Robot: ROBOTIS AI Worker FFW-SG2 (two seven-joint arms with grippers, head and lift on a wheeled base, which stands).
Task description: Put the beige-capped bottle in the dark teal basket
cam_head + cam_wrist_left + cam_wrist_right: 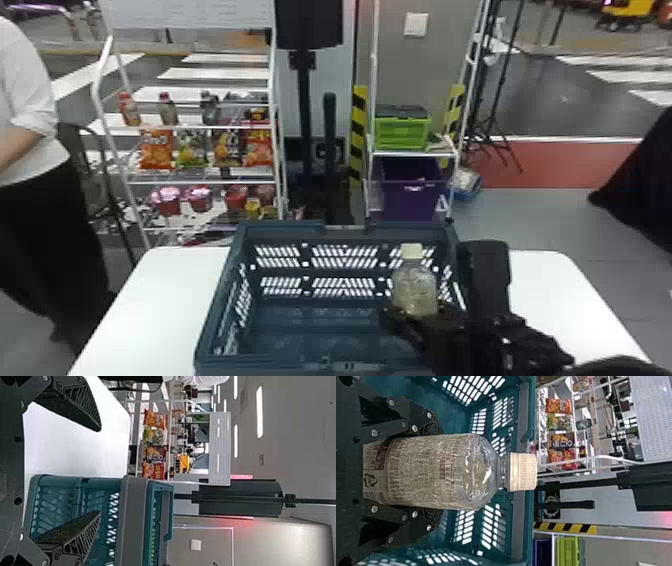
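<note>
Nearest the camera, the right gripper (434,472) reaches in over the right part of the basket (280,229), its fingers (417,415) drawn in on either side of the bottle (415,292). To do this step well, lower straight down, keeping the bottle upright and a little clear of the basket's right side, so that neither knuckle nor wrist catches the rim. Ease off once the floor (310,325) of the basket takes the weight; whether the base touches it already, I cannot tell. The fingers should then part only a little, since a wide opening could knock the basket's side or tip the bottle. Back out upward, not sideways. As for where it lies, the bottle stands between those fingers, gripped around its lower body, its cap (523,471) well beyond their tips, within the basket's right half. Wide open and empty, the left gripper (99,471) is near the basket's left side.
</note>
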